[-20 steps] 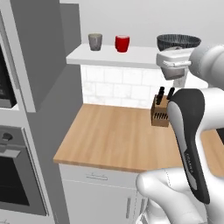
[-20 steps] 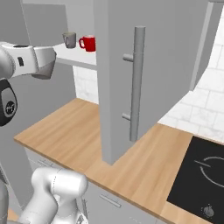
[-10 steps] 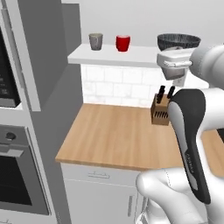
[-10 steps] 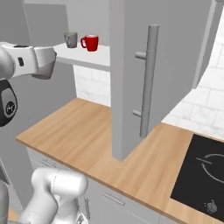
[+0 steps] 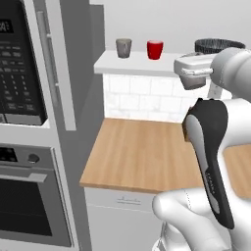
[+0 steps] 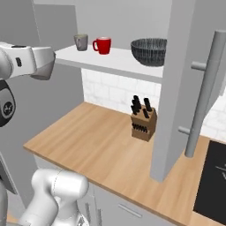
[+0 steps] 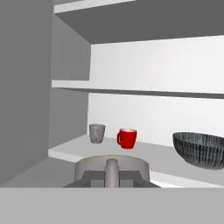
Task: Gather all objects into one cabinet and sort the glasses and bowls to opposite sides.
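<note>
Up on the wall, the open cabinet has a long white shelf (image 7: 148, 154) above the wooden worktop (image 6: 97, 141). A plain grey cup (image 7: 96, 133) stands at the far left of the shelf, a red cup (image 7: 127, 138) is just beside it on the right, and the dark ribbed bowl (image 7: 199, 149) sits well apart at the right end.

Your pincer (image 7: 112, 178) is closed. In the hand view it appears to grip the handled grey cup (image 7: 92, 165), held in front of the shelf and level with its front edge.

From here, watch these risks:

- **Shelf lip:** the held cup rides low against the shelf edge. If you push straight in without lifting, its base could catch the board and twist out of the grip, falling to the worktop.
- **Neighbouring cups:** the two standing cups are close together. If you come in too far left, the hand or the carried cup could knock one over or shove it against the back wall.
- **Wrong side:** setting the cup down near the bowl would spoil the sorting, so aim for the bare stretch just right of the red cup.
- **Open door:** the cabinet door (image 6: 176, 88) stands open to the right. A wide swing that way could hit it, or the knife block (image 6: 143, 121) below.
- **Grip:** I cannot tell how firm the hold is, so move slowly.
</note>
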